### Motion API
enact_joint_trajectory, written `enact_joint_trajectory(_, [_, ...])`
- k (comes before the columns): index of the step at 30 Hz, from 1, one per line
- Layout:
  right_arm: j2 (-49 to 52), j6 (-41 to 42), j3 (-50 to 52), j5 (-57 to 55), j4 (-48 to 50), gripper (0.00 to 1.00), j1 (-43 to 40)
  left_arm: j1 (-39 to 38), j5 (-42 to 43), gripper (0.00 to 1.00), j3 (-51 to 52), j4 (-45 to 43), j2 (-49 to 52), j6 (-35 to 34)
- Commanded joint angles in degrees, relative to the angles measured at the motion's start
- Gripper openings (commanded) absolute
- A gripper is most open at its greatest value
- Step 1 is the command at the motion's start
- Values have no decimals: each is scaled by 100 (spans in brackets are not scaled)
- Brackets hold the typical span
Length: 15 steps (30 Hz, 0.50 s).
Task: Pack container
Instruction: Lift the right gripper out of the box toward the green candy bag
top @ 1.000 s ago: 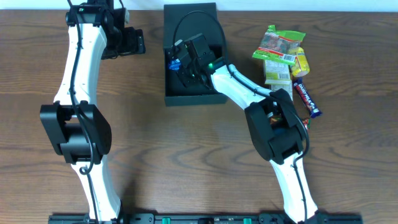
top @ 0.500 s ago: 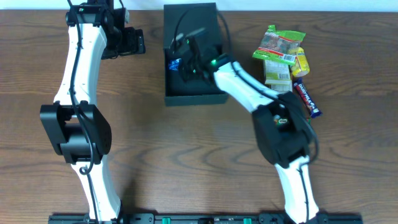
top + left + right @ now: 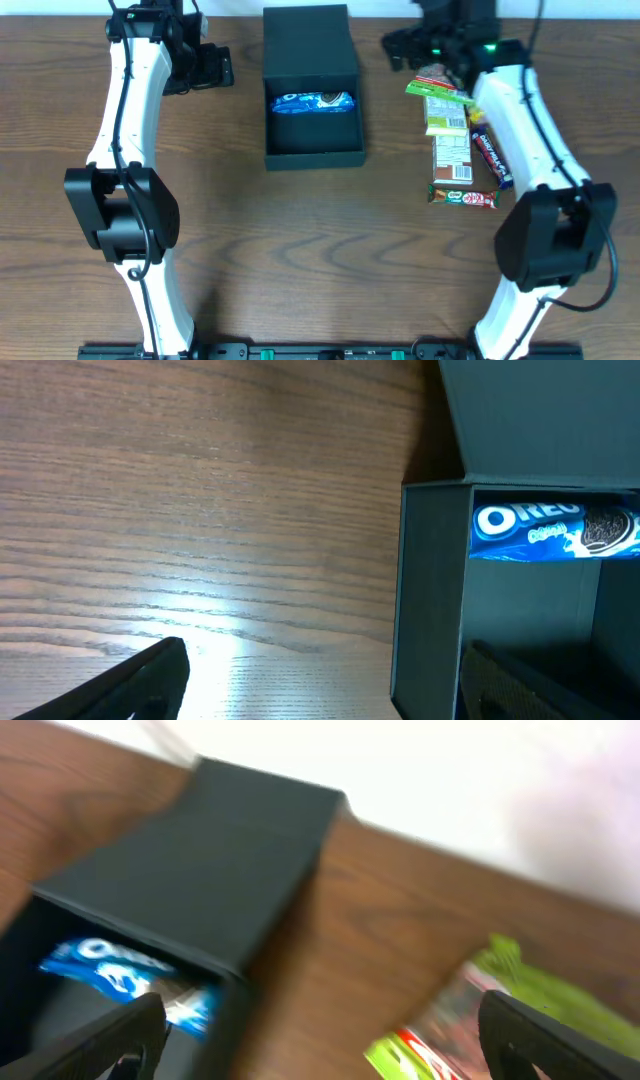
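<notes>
The black container [image 3: 312, 150] stands open at the back middle of the table, its flap lid [image 3: 308, 38] folded away behind it. A blue Oreo packet [image 3: 313, 102] lies inside, also visible in the left wrist view [image 3: 555, 530] and, blurred, in the right wrist view [image 3: 120, 975]. My left gripper [image 3: 222, 68] hangs open to the left of the container; in its wrist view [image 3: 320, 695] the container's wall [image 3: 430, 600] shows between the fingers. My right gripper [image 3: 392, 48] is open and empty, to the right of the container near the snack pile, and its own view [image 3: 330, 1050] is blurred.
A snack pile lies at the right: a green packet [image 3: 440, 85], a pale packet [image 3: 447, 118], a brown bar [image 3: 452, 160], a red and green bar [image 3: 462, 197] and a dark blue bar [image 3: 492, 160]. The right arm reaches over them. The table's back edge is close behind.
My right gripper left the container, opened and swung to the back right; the Oreo packet now lies in the container. The left arm has not moved.
</notes>
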State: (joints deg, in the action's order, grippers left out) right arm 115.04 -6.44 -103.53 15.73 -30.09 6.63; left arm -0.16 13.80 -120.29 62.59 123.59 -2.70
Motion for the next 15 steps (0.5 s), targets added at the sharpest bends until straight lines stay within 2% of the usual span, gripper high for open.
enact_joint_trajectory(1, [59, 15, 13, 568, -111, 99, -256, 17, 63, 89, 20, -44, 81, 103])
enact_joint_trajectory(6, [195, 66, 20, 251, -457, 99, -671, 17, 68, 89, 20, -92, 81, 98])
enact_joint_trajectory(12, [535, 977, 20, 909, -828, 89, -1207, 13, 68, 89, 20, -103, 81, 94])
enact_joint_trajectory(15, [734, 1825, 20, 905, -1130, 86, -1379, 13, 70, 89, 20, -114, 81, 76])
